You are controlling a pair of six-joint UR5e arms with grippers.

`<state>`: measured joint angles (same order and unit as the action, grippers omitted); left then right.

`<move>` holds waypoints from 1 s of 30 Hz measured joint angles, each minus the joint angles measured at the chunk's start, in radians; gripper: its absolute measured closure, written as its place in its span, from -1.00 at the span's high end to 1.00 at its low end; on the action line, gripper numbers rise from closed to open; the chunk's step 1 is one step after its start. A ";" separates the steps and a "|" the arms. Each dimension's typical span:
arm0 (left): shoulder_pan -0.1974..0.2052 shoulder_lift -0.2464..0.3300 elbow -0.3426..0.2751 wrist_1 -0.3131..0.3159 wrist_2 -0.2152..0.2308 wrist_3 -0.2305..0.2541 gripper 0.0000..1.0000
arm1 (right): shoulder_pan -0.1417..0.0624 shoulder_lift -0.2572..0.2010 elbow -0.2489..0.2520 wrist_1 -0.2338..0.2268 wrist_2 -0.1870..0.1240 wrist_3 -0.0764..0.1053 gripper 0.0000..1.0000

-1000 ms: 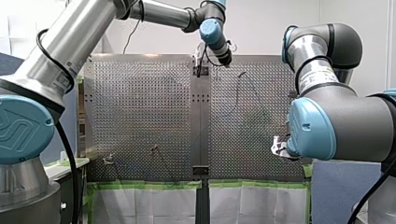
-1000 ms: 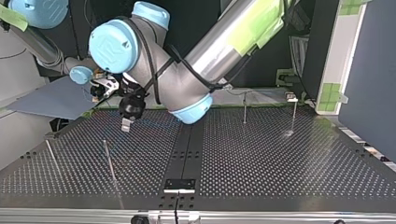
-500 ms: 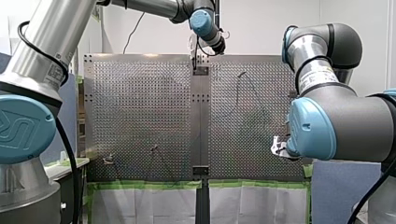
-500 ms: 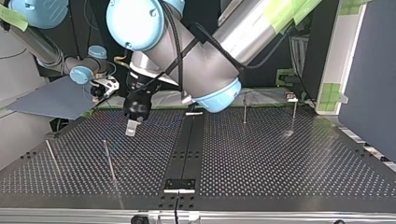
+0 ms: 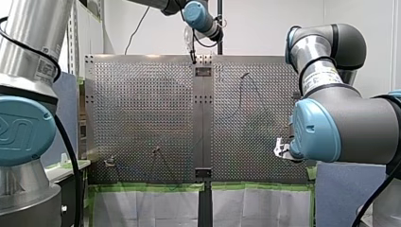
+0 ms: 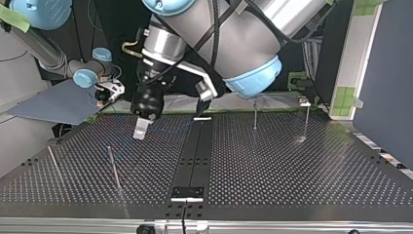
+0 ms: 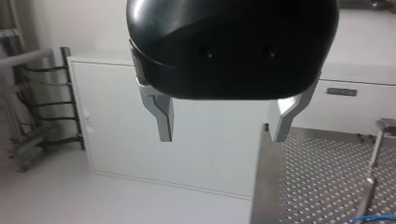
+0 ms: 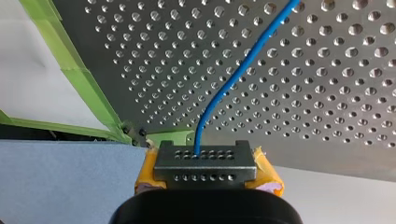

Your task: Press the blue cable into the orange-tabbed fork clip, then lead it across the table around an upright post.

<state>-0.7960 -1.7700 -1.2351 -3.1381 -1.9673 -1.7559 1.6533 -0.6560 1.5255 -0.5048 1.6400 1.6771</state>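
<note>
Nearest, at the front view's right edge: my right pincer [image 8: 205,163], its yellow pads [image 8: 145,175] apart, with a grey metal block between them that the blue cable [image 8: 236,74] comes out of. The cable leaves the block and runs in a gentle curve out over the perforated counter [image 8: 336,102]. Its far end passes out of the right wrist view. Green tape [image 8: 81,79] lines the counter edge beside this pincer. Also on the arms' side, at the top view's right: an upright post [image 6: 254,113] and a second post [image 6: 306,119], near each other and well apart from both pincers. A dark centre strip [image 6: 195,156] splits the counter's two perforated plates. Further out, at the top view's left: one thin rod [image 6: 114,168] and another rod [image 6: 53,163], both rising from the plate. Farthest: my left pincer [image 7: 224,123], held above the counter's far edge close to the centre strip in the front view. Its metal fingers [image 7: 164,119] are spread wide, and the gap shows only a white cabinet [image 7: 140,140] beyond. A short bit of the blue cable shows on the counter off to one side of this pincer, apart from the fingers.
</note>
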 joint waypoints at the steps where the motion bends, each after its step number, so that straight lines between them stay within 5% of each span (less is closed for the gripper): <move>1: 0.000 0.009 -0.008 0.009 0.000 -0.003 1.00 | 0.000 0.000 0.000 0.000 0.000 0.000 -1.00; 17: 0.004 0.164 -0.169 0.169 -0.008 -0.072 1.00 | 0.002 0.000 0.000 0.000 0.000 -0.002 -1.00; 30: 0.004 0.121 -0.297 0.297 -0.012 -0.118 1.00 | 0.003 0.000 -0.001 0.000 0.000 -0.002 -1.00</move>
<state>-0.7919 -1.6486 -1.5319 -2.8412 -1.9792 -1.8739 1.6559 -0.6561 1.5249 -0.5049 1.6400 1.6746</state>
